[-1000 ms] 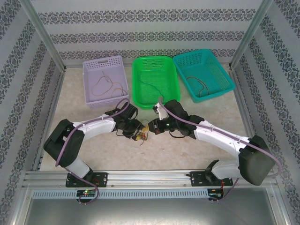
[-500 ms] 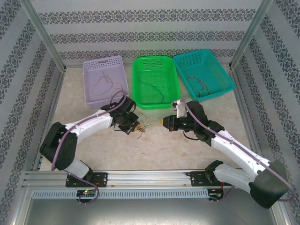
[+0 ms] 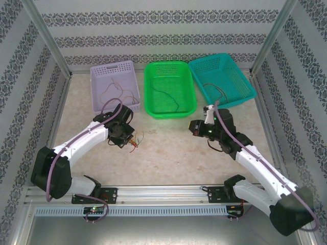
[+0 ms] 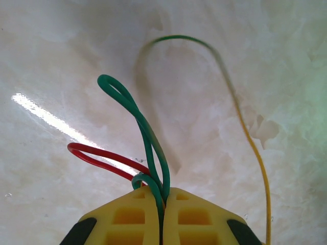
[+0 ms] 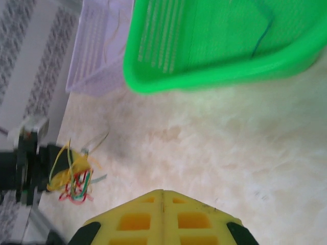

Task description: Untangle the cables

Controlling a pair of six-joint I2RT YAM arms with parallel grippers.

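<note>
The arms have drawn apart since a second ago. The left gripper (image 4: 163, 196), jaws pinched tight on the small tangle of thin green, red and yellow cables (image 4: 148, 132), sits over the pale marbled table (image 4: 61, 61). The right gripper (image 5: 163, 194) is closed flush, empty.

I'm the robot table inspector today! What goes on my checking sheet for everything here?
Surface: pale marbled table.
Job's things: tangled cable bundle, green, red and yellow, at the left gripper.
Clutter: nothing seen.
Grippers: left gripper shut on the cable bundle; right gripper shut, apart from the bundle, nothing seen between its fingers.
Cables: thin cables lie in the purple basket, green basket and teal basket.
Surroundings: patterned walls, metal frame.
</note>
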